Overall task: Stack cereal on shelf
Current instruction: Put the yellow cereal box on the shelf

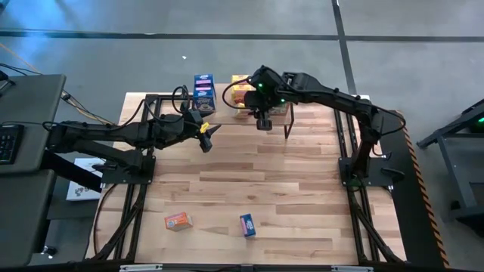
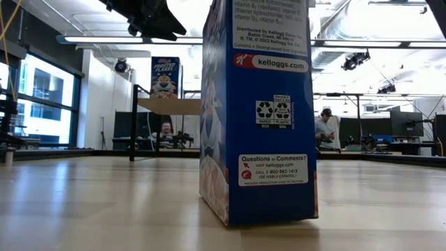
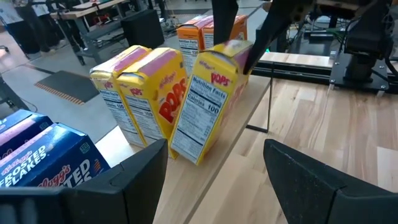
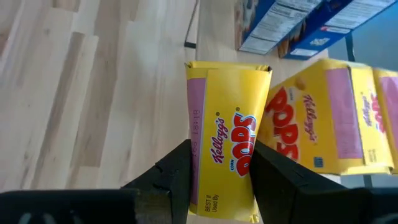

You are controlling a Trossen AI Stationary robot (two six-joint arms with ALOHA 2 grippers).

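- Nearest the front edge of the light wood-plank bench, a small blue cardboard cereal box and a small orange cardboard cereal box lie well apart from each other on the planks, well clear of both arms.
- In the low view that blue box stands upright right before the camera, its printed side panel filling the middle of the picture.
- Mid-bench on the left, the left hand hovers above the planks, its two dark fingers spread apart with nothing between them, just short of the shelf.
- At the far edge stands the low light-wood shelf on thin black metal legs; in the low view its top shows beyond the blue box, with an upright blue box on it.
- On the shelf's left part two blue cardboard cereal boxes stand together.
- Beside them, two yellow cardboard cereal boxes stand upright, touching one another.
- The right hand is clamped on a third yellow cardboard cereal box, gripping it at its top end. This box sits tilted at the shelf's front edge, leaning away from the yellow pair.
- Farthest along the shelf, orange cardboard cereal boxes stand behind the right arm.
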